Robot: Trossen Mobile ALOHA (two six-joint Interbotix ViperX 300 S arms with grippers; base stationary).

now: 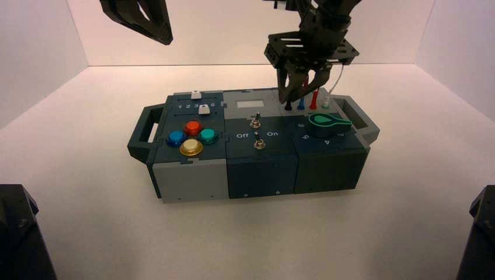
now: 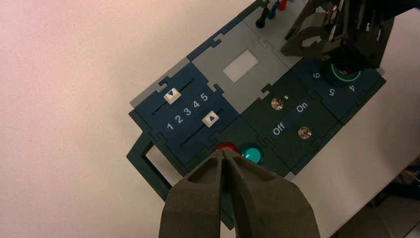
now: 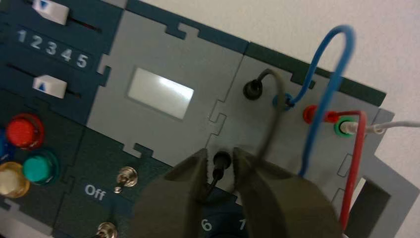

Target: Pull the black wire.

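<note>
Straddling the near plug (image 3: 222,160) of the black wire (image 3: 280,94), the right gripper (image 3: 220,156) is over the box's (image 1: 261,179) right part, fingers apart with a gap showing around the plug! That placing makes sense: a grip there could draw the end straight out, clear of the blue wire (image 3: 319,94) and the red wire (image 3: 357,158). And the left gripper (image 2: 222,152), fingers together, waits above the box's left part, leaving room. Now the black wire itself: thin, dark, arching up from the far plug (image 3: 252,89) near the box's far edge, slim black plugs at both ends. Both look seated, though the near socket is hard to judge.
</note>
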